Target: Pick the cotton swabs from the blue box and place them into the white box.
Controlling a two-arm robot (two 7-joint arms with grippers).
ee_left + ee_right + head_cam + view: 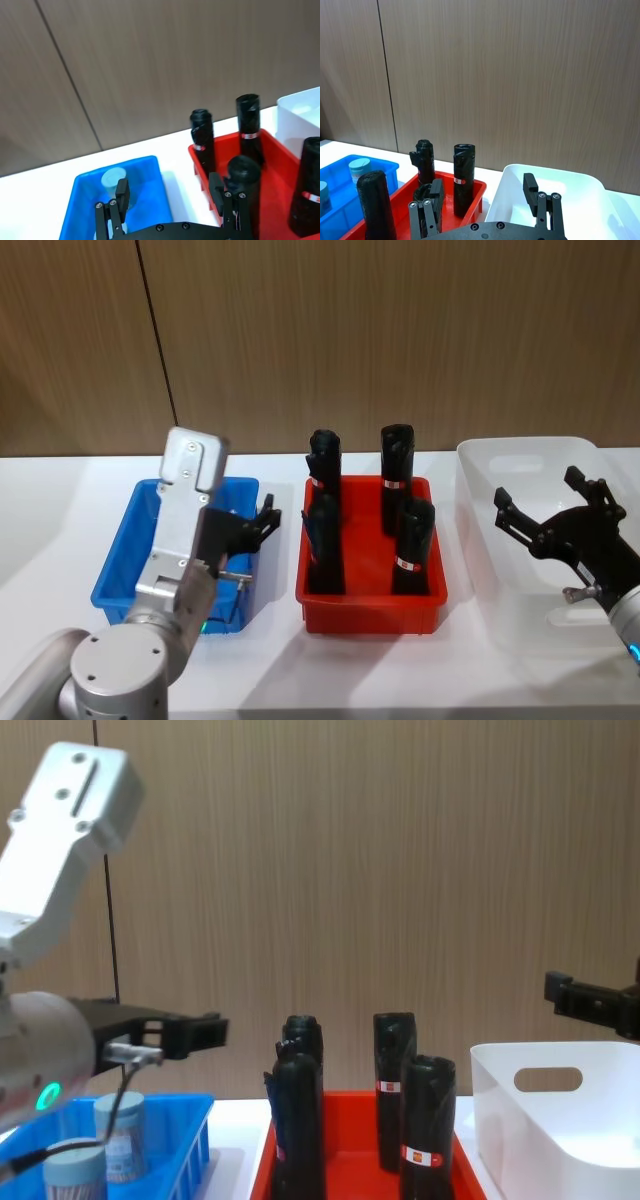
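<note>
The blue box (122, 552) sits at the table's left with two cotton swab tubs (122, 1132) (74, 1175) standing in it, pale round lids up. One lid (113, 178) shows just beyond my left gripper's fingers (122, 192). My left gripper (252, 540) hovers open over the blue box's right half, holding nothing. The white box (520, 446) stands at the right. My right gripper (536, 490) hangs open above the white box, well clear of its floor. The right wrist view also catches the blue box (385, 165) and a swab tub (359, 168).
A red bin (370, 615) stands between the two boxes with several tall black rolls (396, 475) upright in it, rising above its rim. A wood-panelled wall runs behind the table. White tabletop lies bare in front of the bins.
</note>
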